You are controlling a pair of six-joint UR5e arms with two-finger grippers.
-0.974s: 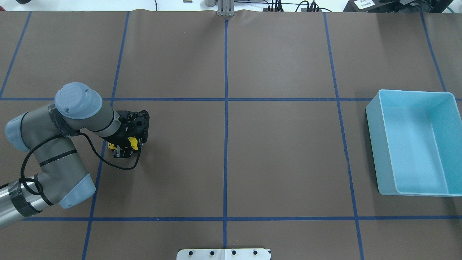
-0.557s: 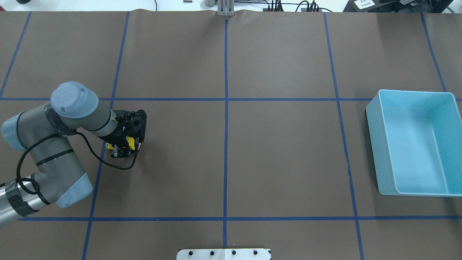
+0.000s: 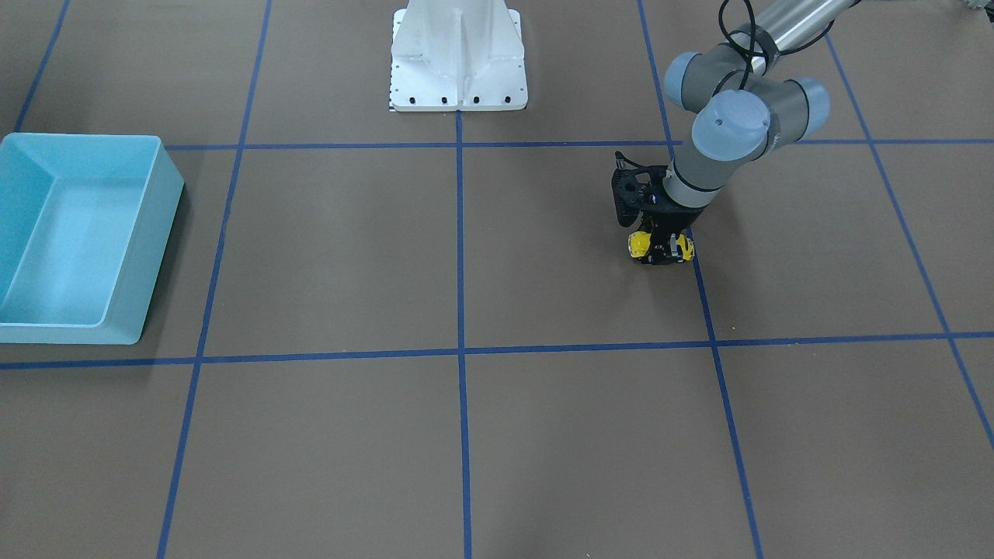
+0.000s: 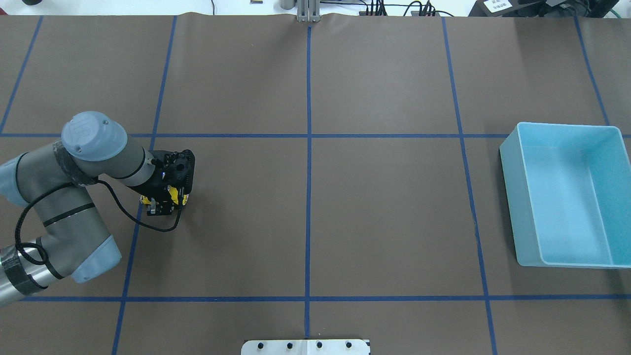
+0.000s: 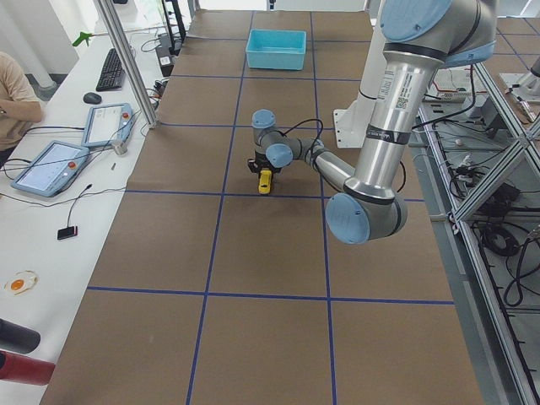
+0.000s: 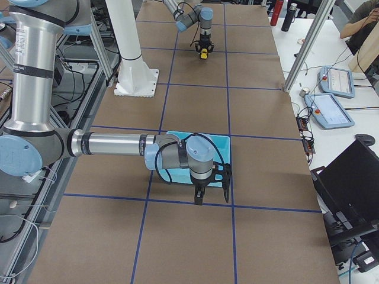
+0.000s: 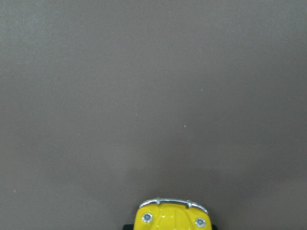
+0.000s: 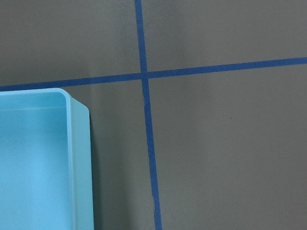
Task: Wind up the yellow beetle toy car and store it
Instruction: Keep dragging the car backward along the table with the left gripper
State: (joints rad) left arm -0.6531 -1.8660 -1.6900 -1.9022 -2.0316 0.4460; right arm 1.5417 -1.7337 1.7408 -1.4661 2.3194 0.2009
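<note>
Toward two o'clock in the front-facing view, the left gripper (image 3: 661, 253) points down, its fingers closed across the middle of the tiny glossy yellow beetle toy car (image 3: 638, 244), which sits on the brown paper-covered desk (image 3: 349, 248). An open light-blue plastic bin (image 3: 159, 248) lies at nine o'clock. Overhead, car and gripper are at nine o'clock and the bin at three, well apart. From the right end, the right gripper (image 6: 198, 196) hangs just beside the bin; its fingers are wide open. The left wrist camera shows the car's silver-bumpered end at six o'clock.
</note>
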